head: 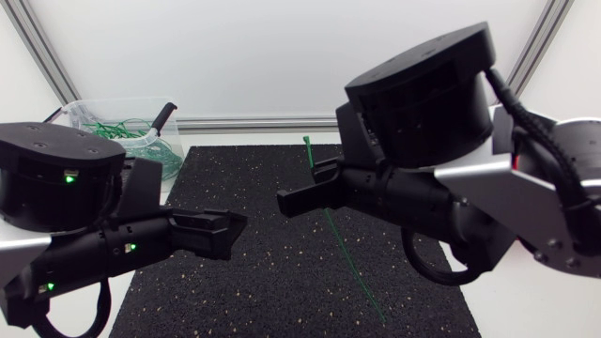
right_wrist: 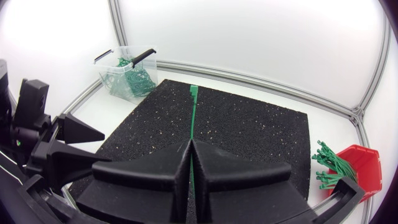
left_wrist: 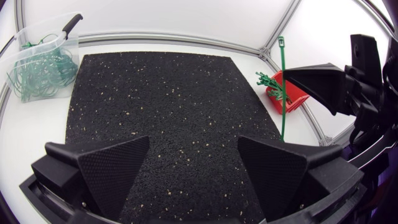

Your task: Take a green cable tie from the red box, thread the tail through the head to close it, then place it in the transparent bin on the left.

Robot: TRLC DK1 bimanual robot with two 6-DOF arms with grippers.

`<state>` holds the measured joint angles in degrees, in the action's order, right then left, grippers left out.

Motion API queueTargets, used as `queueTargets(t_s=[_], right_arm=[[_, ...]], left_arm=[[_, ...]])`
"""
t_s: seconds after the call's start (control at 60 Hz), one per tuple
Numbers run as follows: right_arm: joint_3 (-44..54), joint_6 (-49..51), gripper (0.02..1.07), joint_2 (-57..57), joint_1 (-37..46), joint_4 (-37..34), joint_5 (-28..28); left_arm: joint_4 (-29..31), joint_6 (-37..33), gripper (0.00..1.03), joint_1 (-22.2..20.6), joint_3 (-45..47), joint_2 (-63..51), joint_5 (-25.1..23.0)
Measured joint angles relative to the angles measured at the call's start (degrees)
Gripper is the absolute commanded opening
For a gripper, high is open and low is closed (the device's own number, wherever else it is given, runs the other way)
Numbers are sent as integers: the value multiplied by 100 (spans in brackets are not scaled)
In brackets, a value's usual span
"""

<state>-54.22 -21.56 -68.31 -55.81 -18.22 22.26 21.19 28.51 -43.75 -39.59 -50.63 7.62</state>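
White table (left_wrist: 37, 130) with one black speckled mat (head: 282, 272) on it. Two arms were over the mat, one from each side, their grippers facing each other near the middle but apart.

The right gripper (right_wrist: 191, 148) had its fingers pressed together on one green cable tie (right_wrist: 193, 115). The head end stuck out ahead of the fingers and the tail trailed out behind them over the mat.

The left gripper (left_wrist: 193, 149) had its fingers spread wide with nothing between them.

One red box (right_wrist: 360, 169) sat off the mat's corner on the right, holding a bundle of loose green ties, too bunched to count.

One clear bin (left_wrist: 37, 56) stood at the far left corner. It held a tangle of looped green ties, count unclear, plus one black handle (left_wrist: 71, 23) poking out.
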Motion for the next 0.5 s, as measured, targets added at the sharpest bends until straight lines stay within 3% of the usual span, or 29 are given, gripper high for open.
queueTargets(t_s=[0.183,0.333,0.5], right_arm=[[-363,-542,8,-164,4,-101,162],[-605,-901,8,-291,9,-153,306],[-752,-1270,8,-361,9,-273,313]], left_arm=[[-673,-2,98,-444,-11,-74,24],[-894,-7,97,-837,-61,-256,72],[-1266,-107,96,-1257,-184,-691,586]])
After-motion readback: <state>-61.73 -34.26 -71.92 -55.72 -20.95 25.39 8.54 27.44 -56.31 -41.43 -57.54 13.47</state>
